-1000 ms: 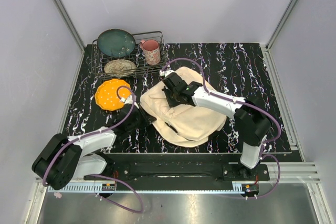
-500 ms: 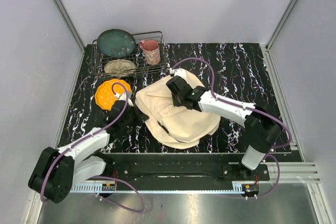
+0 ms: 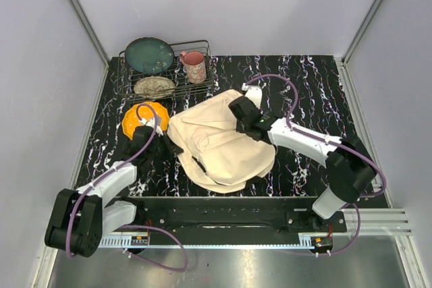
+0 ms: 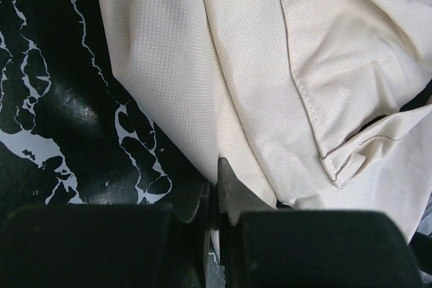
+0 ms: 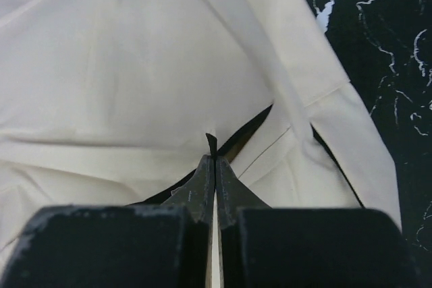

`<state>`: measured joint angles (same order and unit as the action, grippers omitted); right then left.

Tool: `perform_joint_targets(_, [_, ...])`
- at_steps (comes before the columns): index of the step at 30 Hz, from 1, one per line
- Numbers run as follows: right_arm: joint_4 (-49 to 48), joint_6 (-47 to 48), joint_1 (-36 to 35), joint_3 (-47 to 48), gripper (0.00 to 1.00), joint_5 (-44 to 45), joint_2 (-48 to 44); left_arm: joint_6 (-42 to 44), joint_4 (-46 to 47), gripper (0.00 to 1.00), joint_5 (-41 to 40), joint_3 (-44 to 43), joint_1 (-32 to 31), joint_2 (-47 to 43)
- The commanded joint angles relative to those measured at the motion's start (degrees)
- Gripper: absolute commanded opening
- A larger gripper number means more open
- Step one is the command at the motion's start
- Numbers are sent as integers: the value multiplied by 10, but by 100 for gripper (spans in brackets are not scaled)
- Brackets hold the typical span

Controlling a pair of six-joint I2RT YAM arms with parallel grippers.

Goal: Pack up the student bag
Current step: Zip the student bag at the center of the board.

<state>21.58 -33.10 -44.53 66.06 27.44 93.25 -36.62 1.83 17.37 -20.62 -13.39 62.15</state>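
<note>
**Cream bag gripped from both sides on the marbled table**

At the near edge, the two arm bases are seen bolted side by side, and both arms are stretched out over the black, white-veined marbled tabletop (image 3: pixel 304 85).

The large, soft, cream canvas student bag (image 3: pixel 219 143) is laid flat and rumpled at the middle of the table, between the two arms.

The left gripper (image 3: pixel 170 146) is set low at the bag's left edge. In the left wrist view its jaws are seen drawn together, and a fold of the cream cloth is pinched between them.

The right gripper (image 3: pixel 239 114) is placed on the bag's upper right part. In the right wrist view its jaws are seen pressed tight on a small dark tab (image 5: pixel 211 141). The tab is found at a dark slit under a cloth flap.

Just beyond the left gripper, a round orange dotted plate (image 3: pixel 138 118) is partly covered by the left arm.

Farthest back on the left, a dark wire dish rack (image 3: pixel 202 84) is stood. A round dark green plate (image 3: pixel 148 55), a pink patterned mug (image 3: pixel 194 65) and a speckled beige oval dish (image 3: pixel 154 86) are held in it.
</note>
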Motion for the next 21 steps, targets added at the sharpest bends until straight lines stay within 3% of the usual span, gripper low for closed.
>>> perform_joint_targets(1, [-12,-11,34,-17,0,76,-48,36,-6,0,-19,-19,20,15])
perform_joint_targets(8, [-25,-7,91,-40,0,68,-59,37,-12,0,-17,-22,38,8])
perform_joint_targets(13, [-58,15,95,-58,0,-25,-76,50,-16,2,17,-33,38,3])
perform_joint_targets(14, [-75,10,95,-66,0,-38,-90,54,-16,14,29,-44,37,-4])
perform_joint_targets(17, [-90,-8,93,-95,0,-83,-121,55,-48,70,46,-70,32,-56])
perform_joint_targets(21, [-92,-13,77,-114,0,-105,-145,88,-62,90,1,-105,-11,-151])
